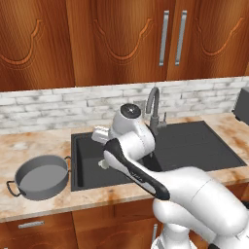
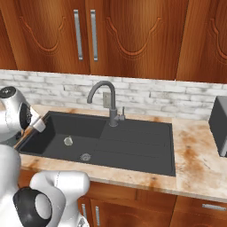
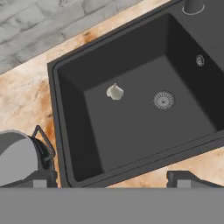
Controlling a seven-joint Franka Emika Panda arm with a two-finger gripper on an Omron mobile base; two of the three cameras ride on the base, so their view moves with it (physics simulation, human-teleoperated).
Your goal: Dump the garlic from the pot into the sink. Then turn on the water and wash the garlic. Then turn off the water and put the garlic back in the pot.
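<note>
Hand view is showing my pincer (image 3: 111,178) hanging wide open, holding nothing. Below it the garlic (image 3: 115,92) is lying in the sink (image 3: 65,131) (the pot (image 3: 15,159) is sitting off beside). Dumping looks done; next I am needing the faucet (image 2: 105,99) lever.

**Garlic in the basin, claw wide above it**

From the hand camera I look down into the sink (image 3: 70,109). The garlic (image 3: 115,92) lies on the basin floor, near the drain (image 3: 164,99) but apart from it. My claw (image 3: 113,179) stands wide, its two tips at the bottom edge, nothing between them. The pot (image 3: 15,157) sits on the counter (image 3: 26,96) just beside the sink's rim, one loop handle toward the basin. Grey brick wall (image 3: 39,30) runs behind the counter.
</note>
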